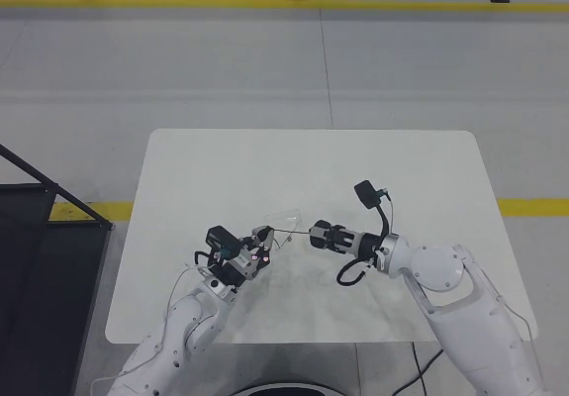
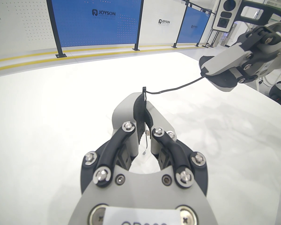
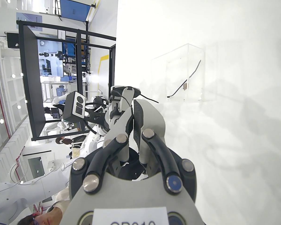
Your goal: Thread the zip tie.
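Note:
A thin black zip tie [image 2: 173, 88] spans the gap between my two grippers above the middle of the white table [image 1: 413, 178]. My left gripper [image 2: 144, 99] is shut on the head end of a second one, and the small head [image 2: 144, 88] sticks up just past the pads. The first tie's strap curves away from there to my right gripper [image 2: 205, 74], which is shut on its head end. Seen from above, the left gripper [image 1: 263, 240] and the right gripper [image 1: 313, 236] face each other, a short span apart, with the zip tie [image 1: 289, 234] between them. I cannot tell whether the strap passes through the head.
A clear plastic box [image 3: 194, 47] stands on the table just beyond the grippers, with another black zip tie [image 3: 189, 77] inside; from above the box [image 1: 286, 216] is faint. A dark framed stand [image 1: 7, 257] is left of the table.

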`<act>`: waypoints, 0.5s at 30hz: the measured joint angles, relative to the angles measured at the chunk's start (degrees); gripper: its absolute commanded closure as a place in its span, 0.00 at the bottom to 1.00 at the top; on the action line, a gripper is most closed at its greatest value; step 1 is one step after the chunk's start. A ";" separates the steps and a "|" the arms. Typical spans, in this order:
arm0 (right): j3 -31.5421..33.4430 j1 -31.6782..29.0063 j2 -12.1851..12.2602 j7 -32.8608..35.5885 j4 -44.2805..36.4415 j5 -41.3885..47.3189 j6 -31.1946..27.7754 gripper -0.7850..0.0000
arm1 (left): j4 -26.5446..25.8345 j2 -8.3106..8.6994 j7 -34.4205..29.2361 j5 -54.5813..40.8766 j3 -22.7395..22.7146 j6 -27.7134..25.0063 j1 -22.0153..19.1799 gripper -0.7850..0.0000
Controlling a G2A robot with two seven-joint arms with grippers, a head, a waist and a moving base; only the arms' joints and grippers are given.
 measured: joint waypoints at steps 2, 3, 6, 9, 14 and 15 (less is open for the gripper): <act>0.11 -0.02 0.02 -0.03 0.03 0.08 -0.03 1.00 | 0.00 0.00 0.00 0.00 0.00 0.00 0.00 1.00; 0.18 -0.06 0.04 -0.03 0.03 0.08 -0.07 1.00 | 0.00 0.00 0.00 0.00 0.00 0.00 0.00 1.00; 0.42 -0.25 0.11 0.11 -0.09 0.01 -0.08 1.00 | 0.00 0.00 0.00 0.00 0.00 0.00 0.00 1.00; 0.54 -0.39 0.16 0.11 -0.26 -0.11 0.03 1.00 | 0.00 0.00 0.00 0.00 0.00 0.00 0.00 1.00; 0.54 -0.37 0.22 0.44 -0.33 -0.28 0.24 1.00 | 0.00 0.00 0.00 0.00 0.00 0.00 0.00 1.00; 0.52 -0.34 0.23 0.49 -0.31 -0.31 0.29 1.00 | 0.00 0.00 0.00 0.00 0.00 0.00 0.00 1.00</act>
